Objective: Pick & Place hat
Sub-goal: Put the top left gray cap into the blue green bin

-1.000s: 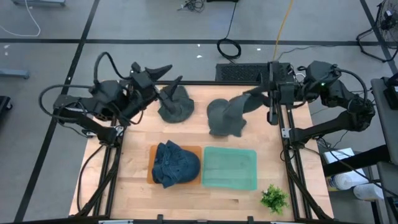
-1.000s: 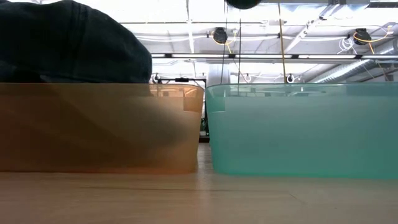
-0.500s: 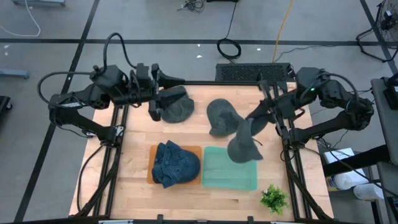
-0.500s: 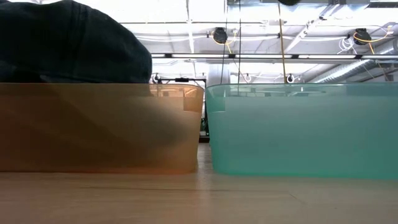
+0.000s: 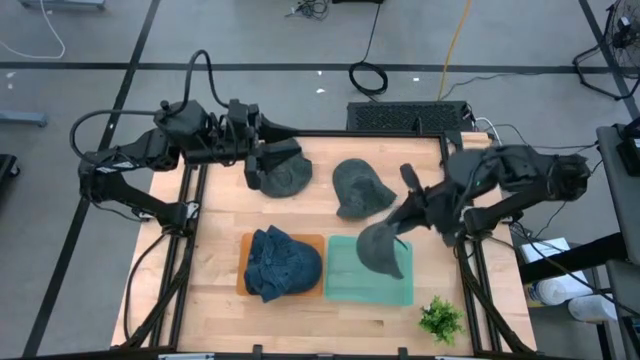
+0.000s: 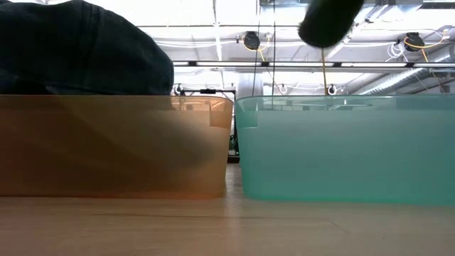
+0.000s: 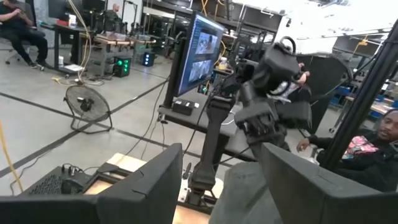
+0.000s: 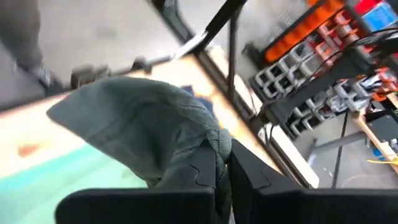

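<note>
The grey hat (image 5: 383,250) I carry now hangs over the teal bin (image 5: 345,285), having swung there from near the table's back edge a second ago, so release looks close. My right gripper (image 5: 412,213) is pinched tight on its fabric. My left gripper (image 5: 268,158), jaws spread, hovers over another grey hat (image 5: 281,175).

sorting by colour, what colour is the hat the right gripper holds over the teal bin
Dark grey fabric hat, held by the right gripper; clearest in the high view.

Ceiling lights (image 6: 213,64) are flooding everything evenly, casting soft shadows. The right wrist view is smearing with motion blur.
</note>
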Robot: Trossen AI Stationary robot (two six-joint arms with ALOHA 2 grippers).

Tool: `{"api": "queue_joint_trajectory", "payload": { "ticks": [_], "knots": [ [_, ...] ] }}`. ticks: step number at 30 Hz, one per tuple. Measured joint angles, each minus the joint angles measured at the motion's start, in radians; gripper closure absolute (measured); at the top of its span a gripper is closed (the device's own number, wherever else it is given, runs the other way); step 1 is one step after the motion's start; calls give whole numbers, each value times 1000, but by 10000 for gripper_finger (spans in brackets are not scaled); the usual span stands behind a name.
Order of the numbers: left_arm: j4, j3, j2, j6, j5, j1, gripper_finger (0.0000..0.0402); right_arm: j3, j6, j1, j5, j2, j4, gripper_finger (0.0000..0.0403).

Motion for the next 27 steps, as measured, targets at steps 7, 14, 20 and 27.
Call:
{"api": "queue_joint_trajectory", "payload": {
  "ticks": [7,14,20,27],
  "knots": [
    [0,0,0,-9,1,0,178,0,-119,91,158,78,-91,400],
    [-22,0,0,-17,1,0,178,-62,-217,139,222,128,-90,400],
    [-29,0,0,-22,8,0,178,-208,-262,170,221,132,72,400],
    [-52,0,0,-45,10,28,178,-294,-326,210,161,151,295,400]
  ]
}}
